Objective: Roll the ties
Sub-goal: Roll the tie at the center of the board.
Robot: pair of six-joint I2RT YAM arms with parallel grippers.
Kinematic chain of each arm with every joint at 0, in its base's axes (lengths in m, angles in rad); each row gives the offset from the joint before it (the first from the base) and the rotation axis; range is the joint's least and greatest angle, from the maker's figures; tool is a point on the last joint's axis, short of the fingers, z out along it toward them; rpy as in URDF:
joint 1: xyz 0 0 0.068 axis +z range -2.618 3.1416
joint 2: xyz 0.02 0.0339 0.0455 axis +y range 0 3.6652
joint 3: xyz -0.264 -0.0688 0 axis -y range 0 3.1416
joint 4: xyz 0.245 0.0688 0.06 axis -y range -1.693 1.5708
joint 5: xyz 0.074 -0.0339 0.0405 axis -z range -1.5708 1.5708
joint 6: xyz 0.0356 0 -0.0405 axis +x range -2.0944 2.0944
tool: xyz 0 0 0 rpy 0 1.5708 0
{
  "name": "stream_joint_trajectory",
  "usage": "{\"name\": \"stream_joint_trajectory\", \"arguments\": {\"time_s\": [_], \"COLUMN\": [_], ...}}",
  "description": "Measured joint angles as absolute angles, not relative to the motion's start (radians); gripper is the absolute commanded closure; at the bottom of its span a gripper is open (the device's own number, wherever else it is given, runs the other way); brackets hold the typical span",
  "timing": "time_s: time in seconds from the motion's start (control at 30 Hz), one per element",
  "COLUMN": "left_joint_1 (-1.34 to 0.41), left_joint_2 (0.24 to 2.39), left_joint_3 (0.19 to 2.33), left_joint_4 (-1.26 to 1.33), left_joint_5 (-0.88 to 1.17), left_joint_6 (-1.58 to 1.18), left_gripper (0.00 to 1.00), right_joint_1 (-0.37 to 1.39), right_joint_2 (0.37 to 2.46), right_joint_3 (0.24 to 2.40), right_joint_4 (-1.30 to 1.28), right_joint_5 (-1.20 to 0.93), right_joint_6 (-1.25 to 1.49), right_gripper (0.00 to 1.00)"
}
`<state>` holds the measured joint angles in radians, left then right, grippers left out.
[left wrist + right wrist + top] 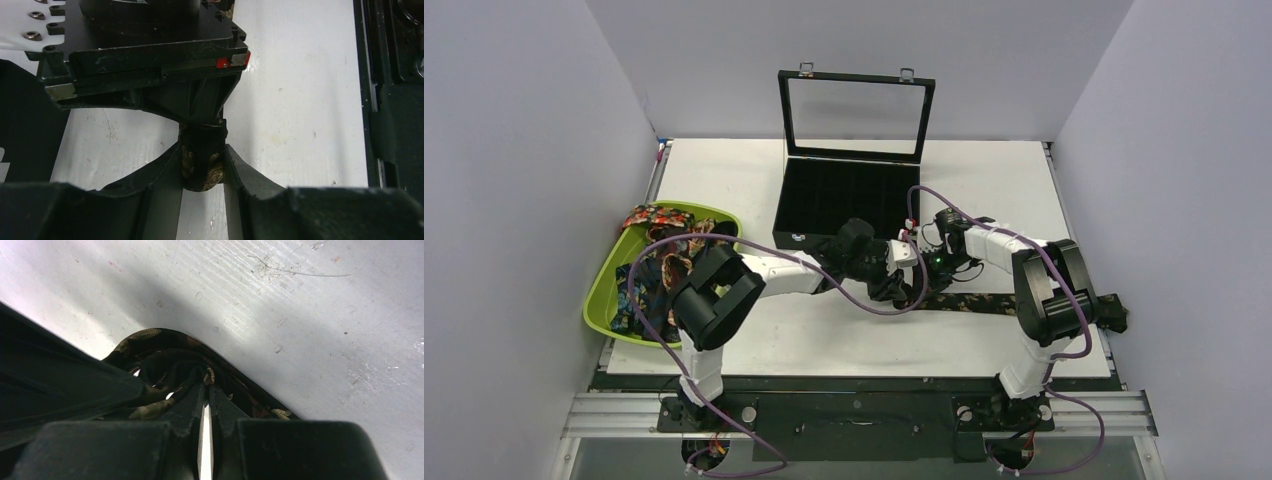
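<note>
Top view: the tie (1004,303) lies flat across the table (824,340) and runs out to the right edge. Its inner end is gathered up at mid-table, where both arms meet.
Other ties: more ties (659,270) are heaped in the green tray (602,300) on the left, and a box (824,215) stands open behind.
Left claw: the left gripper (202,159) pinches the roll (201,172), a small tight bundle with gold print, one finger on each side.
Right claw: the right gripper (206,386) is pressed almost together on a fold of fabric at the roll's core, with only a sliver of light between its fingers.
Step in hand: I'd say they are winding the end, and it is early going, since most of the length lies unrolled.
Doing it well: one claw should keep firm hold of the core while the other turns. They should let go only in turn, never both at once.
Tension: a light pull along the flat length ought to keep each wrap snug and square to the last one.
Alignment: the roll should travel straight down the strip, because a skewed start will likely cone outward.
Risk: the fabric looks slippery, so a loose pinch could let the bundle spring open. The two claws also sit very close and might knock together.
</note>
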<state>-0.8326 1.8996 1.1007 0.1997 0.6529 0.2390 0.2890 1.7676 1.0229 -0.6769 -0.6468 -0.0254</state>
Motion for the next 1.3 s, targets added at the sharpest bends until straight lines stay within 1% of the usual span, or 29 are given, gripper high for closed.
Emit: {"name": "stream_joint_trajectory", "arguments": {"time_s": [0.33, 0.53, 0.6, 0.63, 0.67, 0.7, 0.8, 0.83, 0.97, 1.17, 1.23, 1.3], "left_joint_1": [-0.839, -0.848, -0.851, -0.853, -0.854, -0.856, -0.86, -0.861, -0.865, -0.869, -0.87, -0.87], "left_joint_2": [2.021, 2.05, 2.05, 2.05, 2.05, 2.05, 2.048, 2.047, 2.044, 2.04, 2.04, 2.038], "left_joint_3": [1.138, 1.145, 1.145, 1.145, 1.145, 1.145, 1.145, 1.145, 1.145, 1.146, 1.146, 1.146], "left_joint_4": [0.271, 0.279, 0.273, 0.269, 0.267, 0.265, 0.256, 0.253, 0.244, 0.237, 0.236, 0.231], "left_joint_5": [0.648, 0.637, 0.632, 0.628, 0.625, 0.622, 0.616, 0.614, 0.606, 0.598, 0.596, 0.596], "left_joint_6": [0.193, 0.22, 0.242, 0.255, 0.266, 0.277, 0.303, 0.311, 0.333, 0.353, 0.355, 0.359], "left_gripper": [0.68, 0.75, 0.76, 0.76, 0.76, 0.76, 0.76, 0.76, 0.76, 0.75, 0.75, 0.75], "right_joint_1": [0.289, 0.287, 0.279, 0.275, 0.268, 0.258, 0.213, 0.2, 0.17, 0.195, 0.213, 0.226], "right_joint_2": [1.768, 1.768, 1.768, 1.767, 1.766, 1.764, 1.744, 1.734, 1.685, 1.666, 1.667, 1.678], "right_joint_3": [1.023, 1.023, 1.023, 1.023, 1.023, 1.023, 1.026, 1.028, 1.041, 1.053, 1.053, 1.055], "right_joint_4": [-0.662, -0.654, -0.655, -0.658, -0.661, -0.669, -0.701, -0.712, -0.741, -0.746, -0.745, -0.745], "right_joint_5": [-0.646, -0.646, -0.646, -0.649, -0.653, -0.657, -0.678, -0.69, -0.741, -0.813, -0.812, -0.797], "right_joint_6": [-0.01, 0.005, 0.004, 0.006, 0.007, 0.009, 0.012, 0.012, 0.02, 0.062, 0.069, 0.071], "right_gripper": [1.0, 0.99, 0.92, 0.86, 0.83, 0.77, 0.68, 0.62, 0.55, 0.54, 0.56, 0.61]}}
